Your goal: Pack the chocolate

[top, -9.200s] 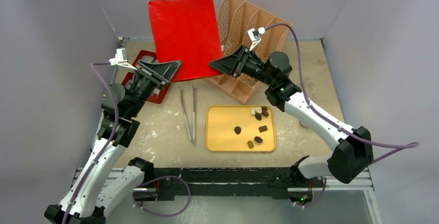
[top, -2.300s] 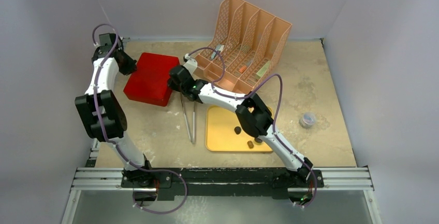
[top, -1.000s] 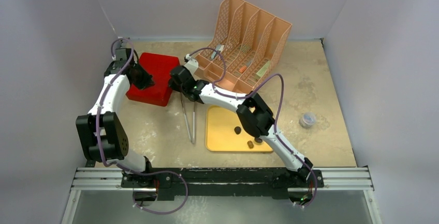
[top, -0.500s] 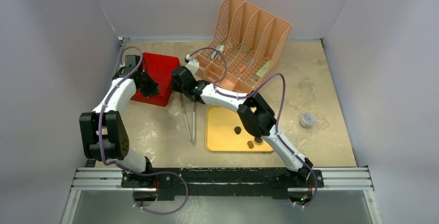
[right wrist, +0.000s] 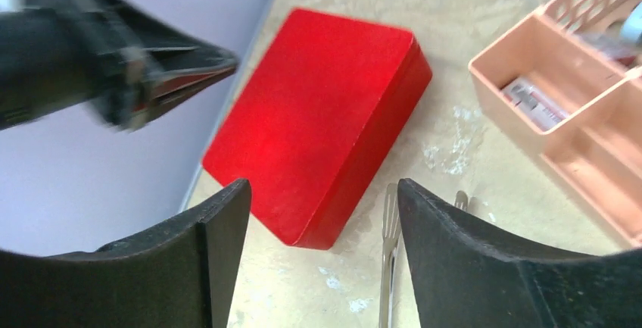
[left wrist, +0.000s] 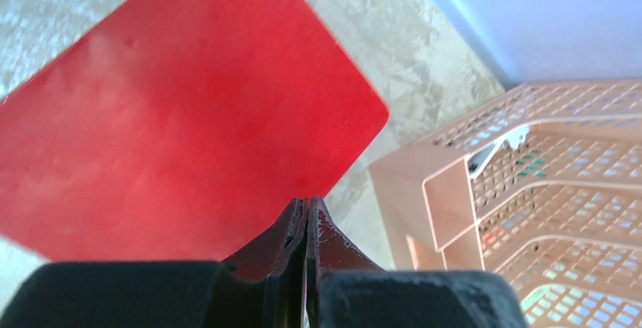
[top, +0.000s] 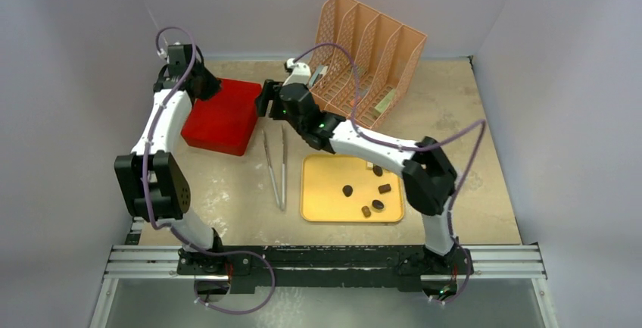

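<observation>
Chocolate [top: 347, 190] lies on the yellow tray [top: 322, 176], well apart from both jaws.

The scene is enclosed by plain, pale lavender-grey panel walls [top: 68, 78], seen at the left, at the right and along the top of the overhead view. The middle is filled by a beige, mottled, stone-like tabletop [top: 462, 108] marked with whitish scuffs. A silver aluminium rail frame [top: 515, 261] is laid across the lower edge. Everything is lit softly and evenly, and only faint shadows are cast.

Red box [top: 224, 116] — peach lattice rack [top: 369, 48] — yellow tray [top: 322, 201], dark brown chocolate [top: 347, 190].
</observation>
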`<action>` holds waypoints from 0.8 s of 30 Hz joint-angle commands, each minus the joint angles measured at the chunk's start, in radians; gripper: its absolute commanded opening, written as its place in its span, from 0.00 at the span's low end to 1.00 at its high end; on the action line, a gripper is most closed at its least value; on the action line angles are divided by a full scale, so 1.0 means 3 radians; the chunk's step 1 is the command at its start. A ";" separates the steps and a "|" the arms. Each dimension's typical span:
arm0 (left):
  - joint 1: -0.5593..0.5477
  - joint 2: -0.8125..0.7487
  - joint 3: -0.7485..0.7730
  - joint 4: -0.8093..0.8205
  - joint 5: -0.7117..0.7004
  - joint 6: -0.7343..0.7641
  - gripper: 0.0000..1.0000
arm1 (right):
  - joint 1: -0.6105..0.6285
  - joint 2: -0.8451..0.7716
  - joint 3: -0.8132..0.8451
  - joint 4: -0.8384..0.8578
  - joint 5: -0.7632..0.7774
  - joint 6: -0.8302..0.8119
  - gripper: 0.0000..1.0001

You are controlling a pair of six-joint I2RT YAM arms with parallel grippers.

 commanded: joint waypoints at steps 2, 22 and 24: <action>-0.0049 0.0426 0.0442 0.0346 -0.0136 -0.0002 0.00 | -0.0009 -0.0819 -0.0646 0.0596 0.0087 -0.0521 0.84; -0.0370 0.1251 0.0713 0.0855 0.0219 0.0035 0.00 | -0.0009 -0.1573 -0.1680 0.0695 0.0152 -0.0598 0.99; -0.0391 0.1306 0.0577 0.0869 0.0129 0.0082 0.00 | -0.0009 -0.1570 -0.1680 0.0685 0.0129 -0.0584 0.99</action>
